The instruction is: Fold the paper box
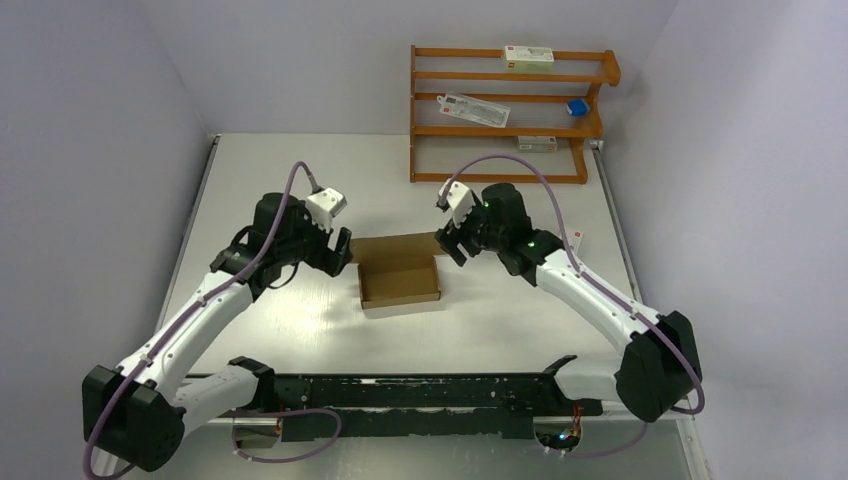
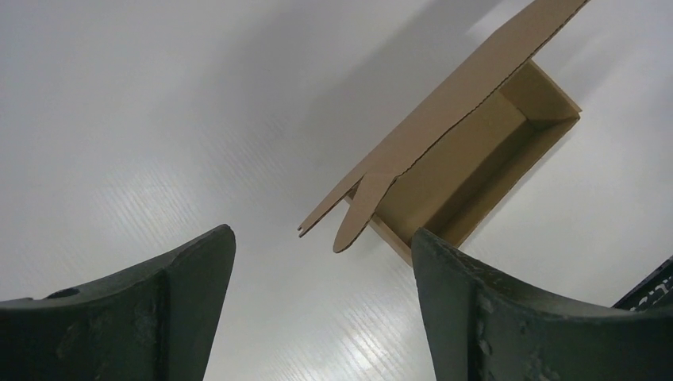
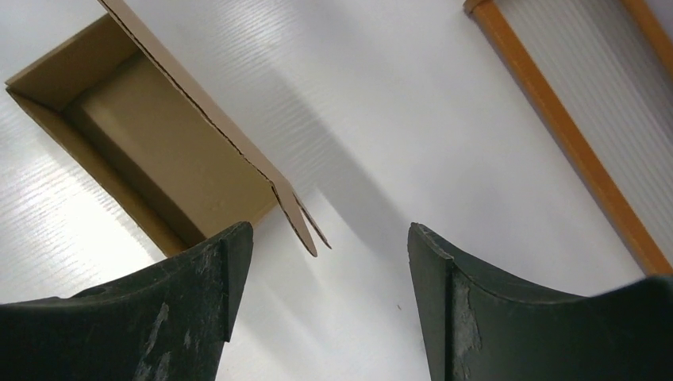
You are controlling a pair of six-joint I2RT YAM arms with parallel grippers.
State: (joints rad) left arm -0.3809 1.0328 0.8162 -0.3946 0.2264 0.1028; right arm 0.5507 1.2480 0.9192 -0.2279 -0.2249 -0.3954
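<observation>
**Both grippers released, box standing open between them**

At the far left I have bare table (image 1: pixel 290 180) running to its left edge, which sits close against the wall. There is open surface behind and in front of the left arm. The left gripper (image 1: pixel 341 250) hangs just beside the left end of the paper box (image 1: pixel 400 282). Its jaws are spread wide with nothing between them. In the left wrist view I look through the gap at table, with the box's near corner just beyond the fingers (image 2: pixel 444 278).

The box sits about mid-table, well apart from every edge. It is plain brown cardboard, formed into a shallow open tray with its four walls up and nothing inside. The lid panel runs off the far long wall, unfolded. It casts a shadow on the table, so it seems raised rather than lying flat. A small rounded ear sticks out at each end of it.

The right gripper (image 1: pixel 452 246) is near the far right corner of the box, also released and holding nothing.

Further right and back, a wooden shelf (image 1: pixel 590 72) stands against the rear wall with small white cartons (image 1: pixel 528 57) on it. The table between the shelf and the box is open.
</observation>
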